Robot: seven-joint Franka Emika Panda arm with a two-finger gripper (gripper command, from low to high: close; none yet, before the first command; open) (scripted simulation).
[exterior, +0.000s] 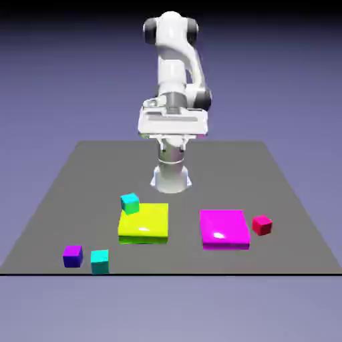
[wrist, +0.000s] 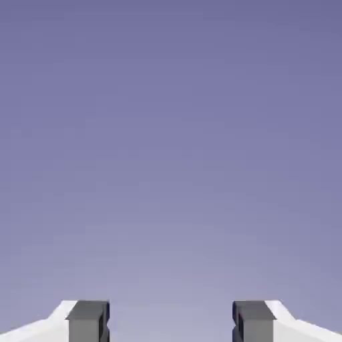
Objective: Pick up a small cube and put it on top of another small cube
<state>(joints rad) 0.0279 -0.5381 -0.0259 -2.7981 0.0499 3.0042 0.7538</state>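
Observation:
The small purple cube (exterior: 73, 256) lies near the table's front edge, at the exterior view's left. Right beside it, on its right, stands a teal cube (exterior: 99, 261). My gripper (exterior: 172, 128) hangs high above the back of the table, far from every cube. In the hand view the gripper (wrist: 171, 322) is open, its grey fingertips (wrist: 87, 320) wide apart with nothing between them. Only the blue-violet backdrop shows beyond them; no cube appears in that view.
A flat yellow block (exterior: 143, 224) sits left of the middle, with a second teal cube (exterior: 130, 203) at its back left corner. To the right lie a flat magenta block (exterior: 225, 229) and a red cube (exterior: 262, 225). The grey table (exterior: 80, 194) ends just before the purple cube.

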